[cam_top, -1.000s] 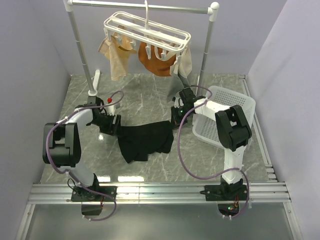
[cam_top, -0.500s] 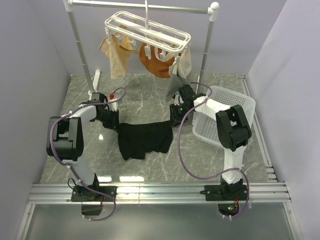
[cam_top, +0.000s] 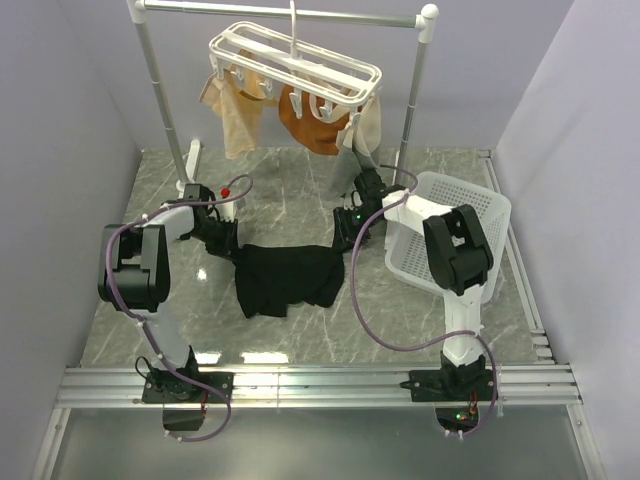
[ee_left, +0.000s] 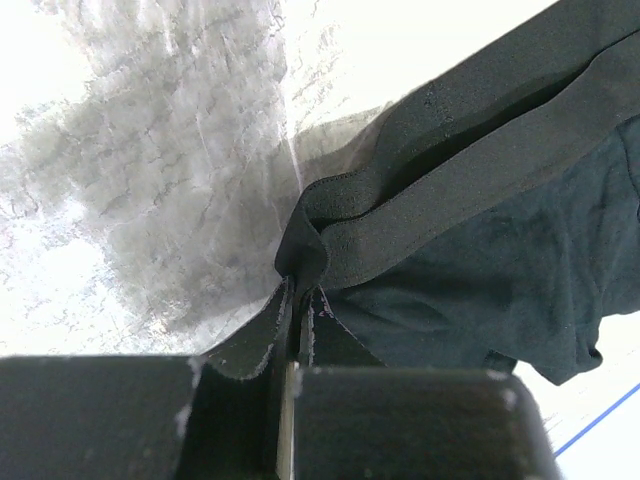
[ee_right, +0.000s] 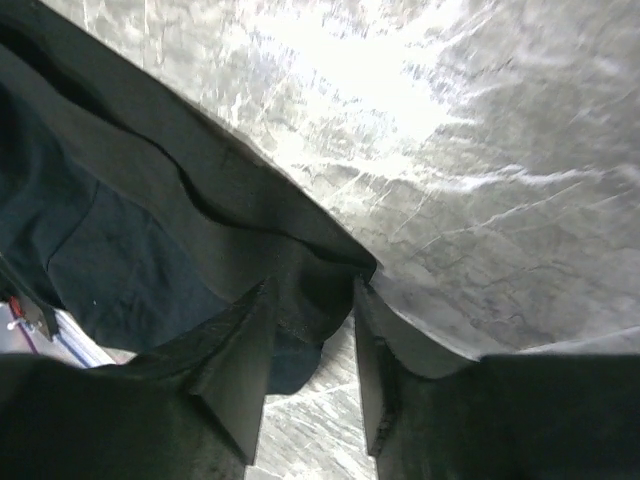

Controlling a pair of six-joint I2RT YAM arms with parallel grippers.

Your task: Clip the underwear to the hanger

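The black underwear (cam_top: 285, 278) lies spread on the marble table between my two arms. My left gripper (cam_top: 232, 250) is at its left waistband corner; in the left wrist view that gripper (ee_left: 300, 300) is shut on a pinched fold of the underwear (ee_left: 480, 260). My right gripper (cam_top: 345, 238) is at the right corner. In the right wrist view this gripper (ee_right: 310, 300) stands open, with the corner of the underwear (ee_right: 120, 230) lying loosely between its fingers (ee_right: 235, 360). The white hanger (cam_top: 300, 60) hangs from the rail at the back, above both grippers.
Tan garments (cam_top: 235, 110) and an orange garment (cam_top: 312, 122) dangle from the hanger's clips. The metal rail stand (cam_top: 160, 90) spans the back. A white laundry basket (cam_top: 450, 235) sits right of the right arm. Walls close in on both sides.
My left gripper has shut on the waistband corner. My right gripper has opened, letting go of its corner. The underwear has bunched slightly leftward.
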